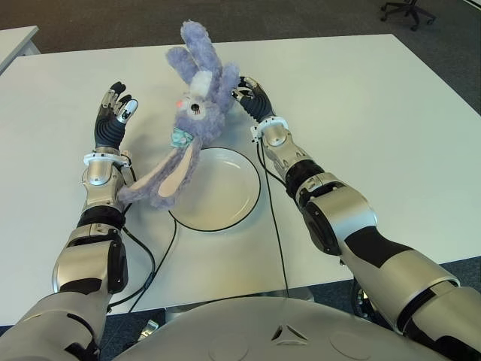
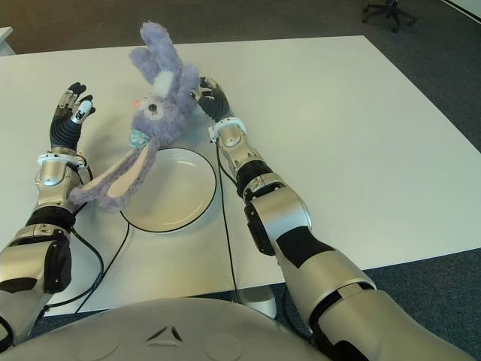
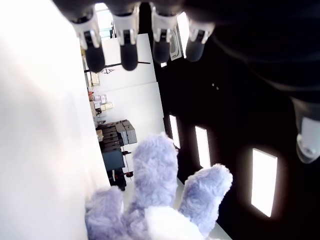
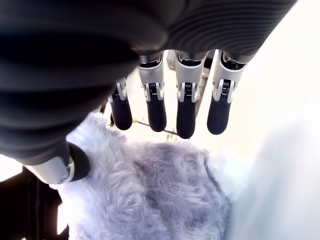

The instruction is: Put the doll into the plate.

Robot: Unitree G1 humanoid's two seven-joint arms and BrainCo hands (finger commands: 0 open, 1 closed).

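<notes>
The purple plush rabbit doll (image 1: 192, 113) lies between the two hands by the far-left rim of the white plate (image 1: 225, 203), one long limb trailing over the white table (image 1: 376, 113). The right hand (image 1: 252, 98) has its straight, spread fingers around one of the doll's limbs, not yet gripping; the left hand (image 1: 113, 116) is open just beside it, holding nothing. The step appears to be grasping; next, the doll must be eased down into the plate. A black cable (image 1: 274, 226) runs alongside the plate.

I see bright, even overhead light on the white worktop (image 1: 391, 113), with soft shadows. Both wrist views blow out to white, near fingers (image 4: 185, 112) blurred.
</notes>
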